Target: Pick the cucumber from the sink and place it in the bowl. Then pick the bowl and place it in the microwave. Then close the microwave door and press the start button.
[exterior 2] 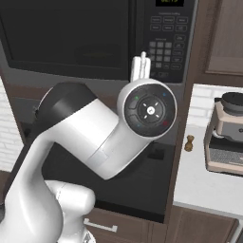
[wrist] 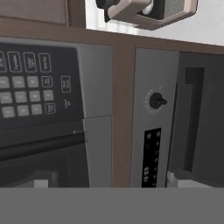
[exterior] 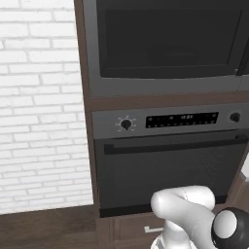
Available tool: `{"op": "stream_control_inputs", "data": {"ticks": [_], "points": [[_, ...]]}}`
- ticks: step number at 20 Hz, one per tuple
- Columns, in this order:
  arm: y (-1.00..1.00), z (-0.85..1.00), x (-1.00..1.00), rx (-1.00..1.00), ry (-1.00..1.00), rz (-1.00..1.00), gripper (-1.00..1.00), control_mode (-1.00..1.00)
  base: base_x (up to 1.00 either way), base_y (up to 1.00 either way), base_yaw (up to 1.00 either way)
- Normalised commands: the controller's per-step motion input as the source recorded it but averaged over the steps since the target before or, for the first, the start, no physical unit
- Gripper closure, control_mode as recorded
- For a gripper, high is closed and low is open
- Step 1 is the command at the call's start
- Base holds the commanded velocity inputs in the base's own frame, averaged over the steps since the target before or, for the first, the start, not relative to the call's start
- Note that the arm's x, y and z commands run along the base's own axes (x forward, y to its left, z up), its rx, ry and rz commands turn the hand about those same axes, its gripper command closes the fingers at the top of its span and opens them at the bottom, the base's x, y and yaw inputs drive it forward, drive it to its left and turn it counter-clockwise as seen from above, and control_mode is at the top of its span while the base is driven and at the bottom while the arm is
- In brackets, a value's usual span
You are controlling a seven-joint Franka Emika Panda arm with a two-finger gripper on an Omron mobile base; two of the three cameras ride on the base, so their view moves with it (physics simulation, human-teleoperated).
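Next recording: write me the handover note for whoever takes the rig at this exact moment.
Pincer: raised in front of the microwave keypad, open, nothing seen in it.
Microwave: built in above the oven; microwave door looks shut, its window too dark to make out the inside.
Cucumber, bowl and sink cannot be checked from here.
Done, judging by the shut door: the door step, and probably the loading before it.
Left: press the start button on the keypad, which the hand view has right ahead; which key is start is too small to read.
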Motion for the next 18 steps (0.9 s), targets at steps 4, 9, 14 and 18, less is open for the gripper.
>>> {"op": "stream_control_inputs", "data": {"ticks": [4, 9, 14, 18], "points": [[0.20, -0.09, 0.01, 0.00, 0.00, 0.00, -1.00, -1.00, 0.00, 0.00, 0.00], [0.03, 0.00, 0.03, 0.00, 0.01, 0.00, -1.00, -1.00, 0.00, 0.00, 0.00], [-0.02, 0.00, 0.14, 0.00, 0.00, 0.00, -1.00, -1.00, 0.00, 0.00, 0.00], [-0.08, 0.00, 0.29, 0.00, 0.00, 0.00, -1.00, -1.00, 0.00, 0.00, 0.00]]}}
